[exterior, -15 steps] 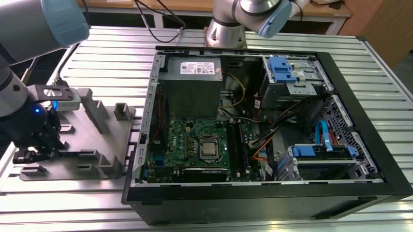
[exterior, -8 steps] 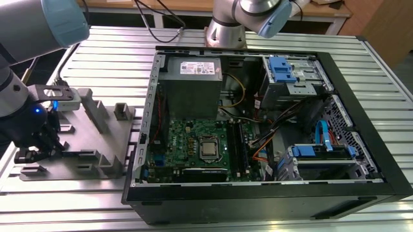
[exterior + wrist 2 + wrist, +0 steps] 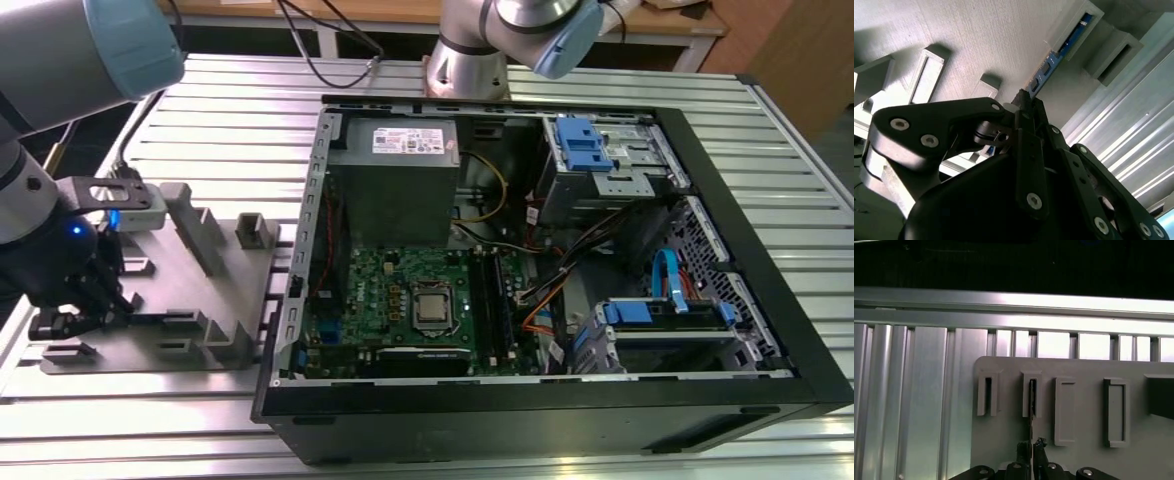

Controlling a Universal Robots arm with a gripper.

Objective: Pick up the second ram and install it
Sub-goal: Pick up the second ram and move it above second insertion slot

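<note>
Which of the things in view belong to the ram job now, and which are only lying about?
Belong to the job: the second ram, standing in the grey holder block; the gripper closed on it; the motherboard's long slots.
Only lying about: power supply, processor socket, blue drive cage, cables.

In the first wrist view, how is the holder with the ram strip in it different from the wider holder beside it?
The ram's holder has a narrow dark slot; the wider holder has a broad, shallow grey recess. The ram's holder is shorter; the wider holder is longer. The ram's holder carries the second ram, with the gripper shut on it; the wider holder is empty. Both are raised grey frames on one grey block.
</note>
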